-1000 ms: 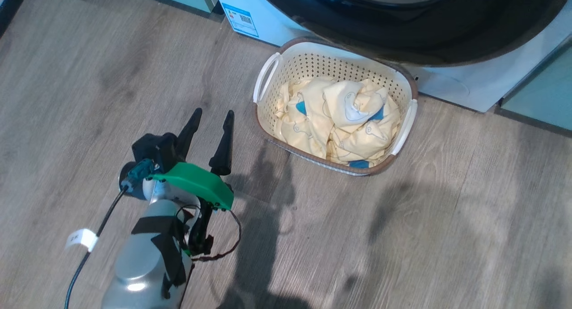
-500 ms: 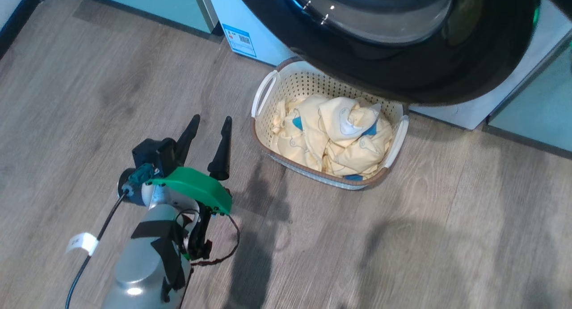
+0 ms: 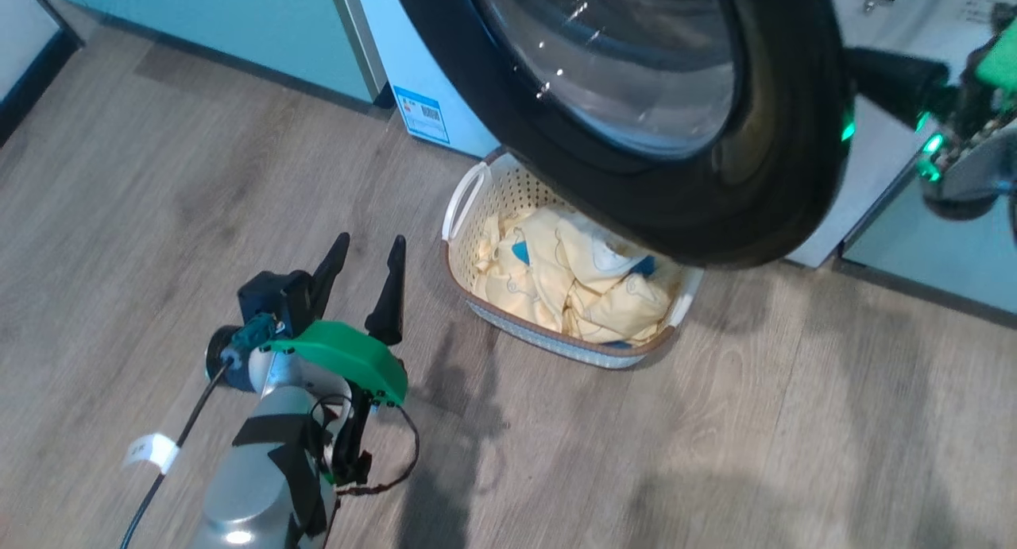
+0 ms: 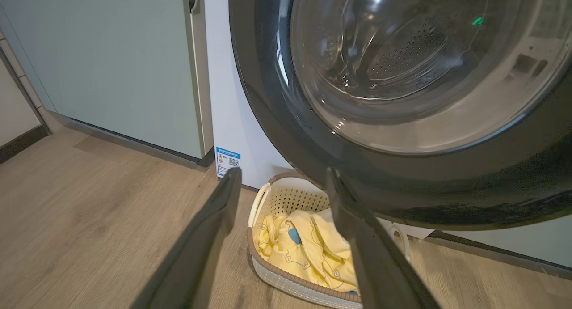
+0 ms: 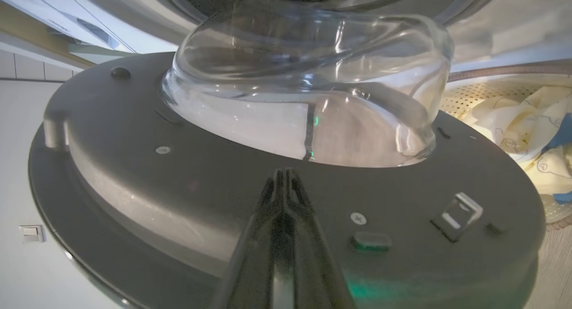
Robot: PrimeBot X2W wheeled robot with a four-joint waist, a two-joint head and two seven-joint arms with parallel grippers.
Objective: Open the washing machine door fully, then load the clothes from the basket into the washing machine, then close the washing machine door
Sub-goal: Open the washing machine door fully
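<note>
we see the left gripper (image 3: 370, 241) wide open, empty, over the floor (image 3: 119, 175) — right gripper (image 5: 284, 173) pinched closed, empty, at the inner face of the door (image 5: 178, 188); clothes (image 3: 572, 287) in the basket (image 3: 459, 207).

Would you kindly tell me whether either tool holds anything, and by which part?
Nothing is held. The left tool is open; the right tool is shut empty, tips at the inner face of the washing machine door.
</note>
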